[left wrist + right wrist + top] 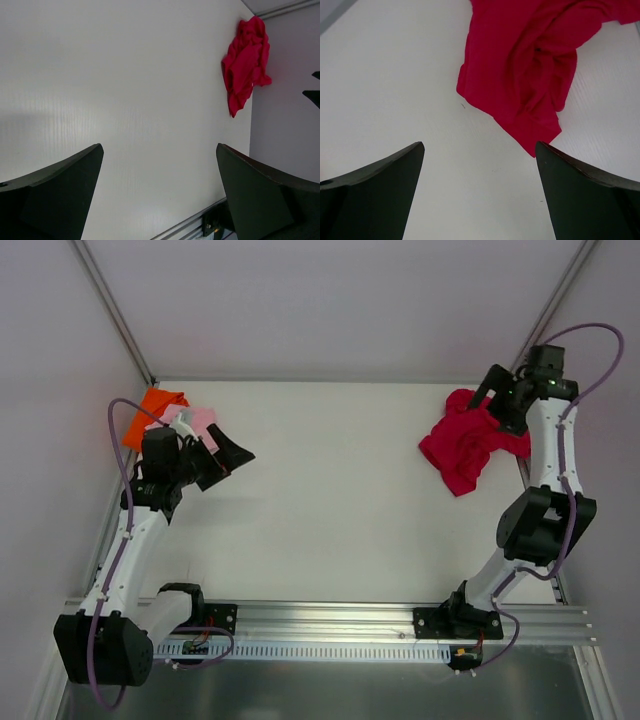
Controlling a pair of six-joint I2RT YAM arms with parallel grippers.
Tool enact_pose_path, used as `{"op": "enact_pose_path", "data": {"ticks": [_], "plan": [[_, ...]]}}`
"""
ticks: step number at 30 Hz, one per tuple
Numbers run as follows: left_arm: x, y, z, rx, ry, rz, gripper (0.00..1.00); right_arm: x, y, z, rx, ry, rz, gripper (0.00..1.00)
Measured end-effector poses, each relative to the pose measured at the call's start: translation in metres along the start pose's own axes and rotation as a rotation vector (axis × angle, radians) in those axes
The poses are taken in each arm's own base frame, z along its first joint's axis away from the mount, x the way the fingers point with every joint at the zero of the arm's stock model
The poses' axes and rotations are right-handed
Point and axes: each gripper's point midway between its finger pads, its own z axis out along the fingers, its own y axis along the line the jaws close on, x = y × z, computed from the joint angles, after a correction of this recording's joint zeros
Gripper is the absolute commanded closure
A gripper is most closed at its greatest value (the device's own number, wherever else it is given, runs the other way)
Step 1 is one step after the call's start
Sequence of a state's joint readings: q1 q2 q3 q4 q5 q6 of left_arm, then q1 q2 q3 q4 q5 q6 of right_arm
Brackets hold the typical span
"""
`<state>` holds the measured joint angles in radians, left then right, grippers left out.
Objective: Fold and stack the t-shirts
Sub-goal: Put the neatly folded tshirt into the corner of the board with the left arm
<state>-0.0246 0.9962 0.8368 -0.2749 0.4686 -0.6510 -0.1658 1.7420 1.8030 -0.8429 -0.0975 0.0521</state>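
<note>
Left gripper (pixel 159 150) wide, empty; right gripper (pixel 479 147) wide, empty (crimson t-shirt (pixel 520 65) near, untouched).

Crimson red t-shirt (pixel 468 448), crumpled in a loose unfolded heap, near the far right corner of the white table (pixel 340 510), bright orange t-shirt (pixel 158 406), folded at the far left corner, light pink t-shirt (pixel 203 419) touching its right side, both partly hidden

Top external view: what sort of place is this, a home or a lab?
Most likely a lab test cell: a white table boxed in by plain panels, an aluminium mounting rail along its near edge, and a crumpled red t-shirt.
</note>
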Motion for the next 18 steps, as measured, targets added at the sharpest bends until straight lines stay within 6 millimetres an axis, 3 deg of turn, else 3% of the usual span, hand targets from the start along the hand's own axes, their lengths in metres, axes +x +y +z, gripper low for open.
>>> {"op": "enact_pose_path", "data": {"ticks": [4,5,6,8,11,15,18], "plan": [[-0.012,0.005,-0.004,-0.060,-0.045,-0.033,0.01,-0.013,-0.044,-0.008,0.060,-0.017,0.100,0.00],[-0.015,0.004,-0.005,-0.065,-0.060,-0.039,0.01,-0.013,-0.045,-0.012,0.093,-0.026,0.068,0.00],[-0.017,0.002,-0.007,-0.061,-0.069,-0.039,0.01,-0.011,-0.037,-0.015,0.104,-0.035,0.034,0.00],[-0.023,-0.004,-0.010,-0.034,-0.079,-0.035,0.02,-0.006,-0.001,-0.029,0.039,-0.056,-0.041,0.00],[-0.043,-0.029,-0.017,0.037,-0.103,-0.013,0.01,0.003,0.054,-0.064,-0.155,-0.098,-0.093,0.00],[-0.086,-0.074,-0.042,0.120,-0.217,0.055,0.01,0.000,0.078,-0.117,-0.242,-0.224,-0.147,0.00],[-0.119,-0.102,-0.065,0.159,-0.314,0.096,0.01,0.011,0.092,-0.151,-0.273,-0.305,-0.238,0.00]]}}
